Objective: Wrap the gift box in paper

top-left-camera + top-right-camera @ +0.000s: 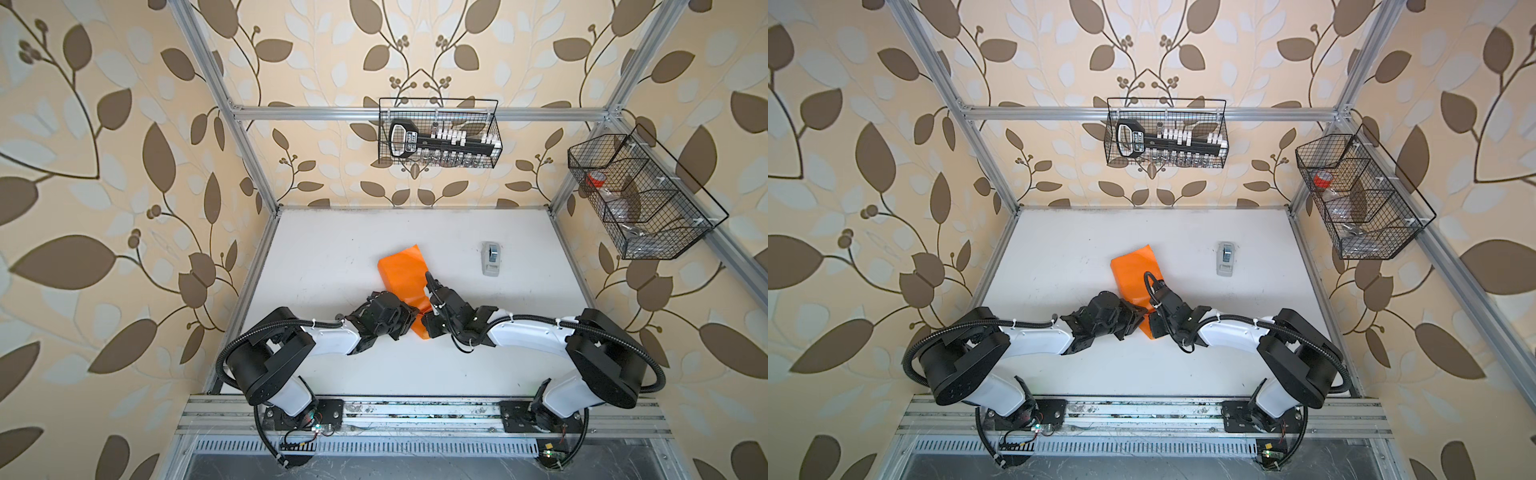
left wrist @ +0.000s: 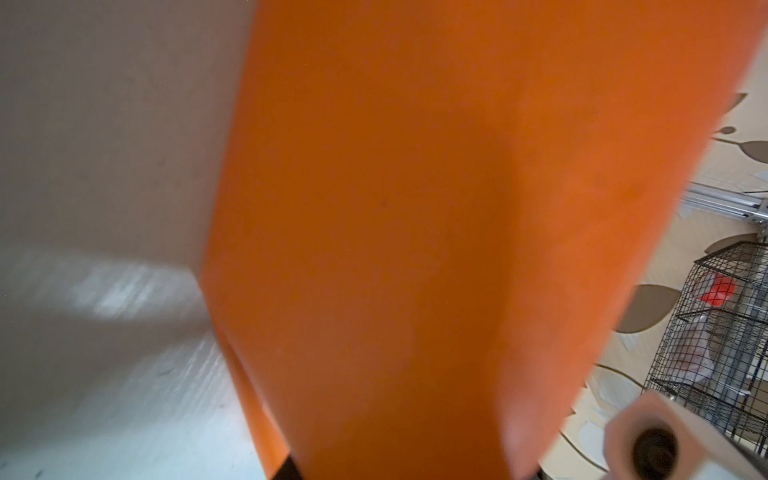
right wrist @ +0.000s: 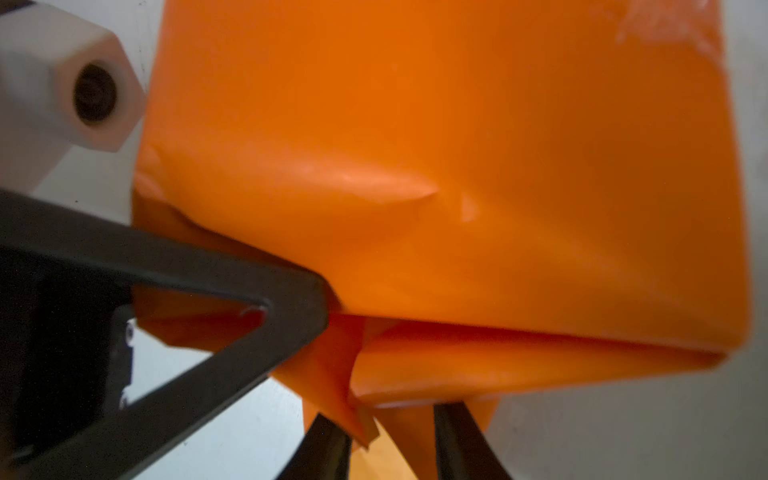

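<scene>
The orange paper lies folded into a long bundle in the middle of the white table in both top views. The gift box is hidden. Both grippers meet at the bundle's near end: my left gripper comes from the left and my right gripper from the right. In the right wrist view, one left finger touches a fold of the paper with its tip. My right gripper stands with its jaws apart and a loose paper flap between them. In the left wrist view, paper covers the left jaws.
A small grey-white tape dispenser stands on the table, to the right of the bundle and further back. One wire basket hangs on the back rail and another wire basket hangs at the right. Aluminium posts frame the table.
</scene>
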Available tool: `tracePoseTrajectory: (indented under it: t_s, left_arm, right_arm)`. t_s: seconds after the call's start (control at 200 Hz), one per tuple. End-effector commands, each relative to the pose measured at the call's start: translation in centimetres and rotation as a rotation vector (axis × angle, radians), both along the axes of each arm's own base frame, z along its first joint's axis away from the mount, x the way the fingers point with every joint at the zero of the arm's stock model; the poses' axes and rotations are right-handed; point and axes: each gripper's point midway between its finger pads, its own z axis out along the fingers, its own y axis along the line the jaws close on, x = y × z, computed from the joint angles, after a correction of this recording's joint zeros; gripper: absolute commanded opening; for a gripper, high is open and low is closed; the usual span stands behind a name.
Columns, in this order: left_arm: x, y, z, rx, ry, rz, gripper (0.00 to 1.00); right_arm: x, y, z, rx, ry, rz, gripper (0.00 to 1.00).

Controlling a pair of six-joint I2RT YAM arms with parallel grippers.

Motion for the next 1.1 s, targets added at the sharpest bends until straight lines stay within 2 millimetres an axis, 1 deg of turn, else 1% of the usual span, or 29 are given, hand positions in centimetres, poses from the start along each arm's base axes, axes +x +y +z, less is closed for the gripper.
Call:
tracePoseTrajectory:
  t_s: [0.0,0.06,0.08,0.085,0.105,0.135,0.16,0.225,0.31,0.37,0.47,0.585,0.705,0.805,0.825,0.865,0.99,1.095]
  left_arm:
    - [0.0,0.1,1.1,0.007,-0.016,0.007,0.38]
    - [-0.3,0.4,1.7,0.011,-0.023,0.001,0.44]
    - [-0.5,0.6,1.4,0.02,-0.016,-0.002,0.47]
    - [-0.5,0.6,2.0,0.012,-0.027,-0.003,0.48]
    - [-0.7,0.7,2.5,0.005,-0.035,-0.006,0.51]
    - [-1.1,1.1,2.6,0.012,-0.03,-0.005,0.56]
    - [-1.4,1.4,2.7,0.013,-0.027,-0.007,0.58]
    - [-2.7,2.4,2.6,0.001,-0.014,-0.002,0.58]
    - [-4.4,3.8,2.1,-0.007,0.011,-0.004,0.5]
    - [-5.4,4.6,1.6,0.0,0.028,-0.002,0.48]
    - [-6.4,5.1,1.0,-0.012,0.045,0.002,0.45]
    - [-6.4,4.1,0.6,-0.05,0.06,-0.002,0.44]
    - [-5.8,2.1,-0.1,-0.093,0.08,-0.01,0.41]
    - [-4.9,0.4,-0.5,-0.147,0.079,-0.007,0.37]
    - [-4.9,0.2,-1.4,-0.136,0.096,-0.004,0.37]
    - [-4.7,-0.2,-2.0,-0.142,0.105,0.001,0.35]
    - [-4.1,-1.3,-3.0,-0.174,0.106,0.015,0.32]
    - [-4.4,-2.0,-4.0,-0.168,0.132,0.011,0.31]
  right_arm:
    - [0.8,0.3,-0.2,-0.019,-0.022,-0.014,0.29]
    - [0.9,0.5,-0.4,-0.016,-0.017,-0.017,0.27]
    - [1.0,0.5,-0.5,-0.015,-0.017,-0.018,0.26]
    - [1.0,0.5,-0.5,-0.015,-0.016,-0.017,0.26]
    - [1.0,0.6,-0.6,-0.016,-0.015,-0.019,0.26]
    - [1.1,0.6,-0.6,-0.016,-0.013,-0.02,0.25]
    - [1.1,0.7,-0.7,-0.015,-0.012,-0.02,0.25]
    - [1.2,0.9,-0.7,-0.01,-0.007,-0.019,0.24]
    - [1.3,1.1,-0.7,-0.002,-0.003,-0.019,0.23]
    - [1.4,1.3,-0.7,0.003,0.001,-0.017,0.22]
    - [1.4,1.6,-0.7,0.013,0.008,-0.018,0.21]
    - [1.5,1.7,-0.7,0.017,0.012,-0.019,0.2]
    - [1.5,1.6,-0.8,0.018,0.015,-0.023,0.2]
    - [1.4,1.6,-0.9,0.019,0.019,-0.021,0.2]
    - [1.4,1.6,-1.0,0.018,0.02,-0.021,0.19]
    - [1.3,1.6,-1.0,0.02,0.022,-0.019,0.19]
    - [1.2,1.6,-1.0,0.025,0.026,-0.02,0.18]
    - [1.3,1.7,-0.9,0.034,0.026,-0.02,0.18]
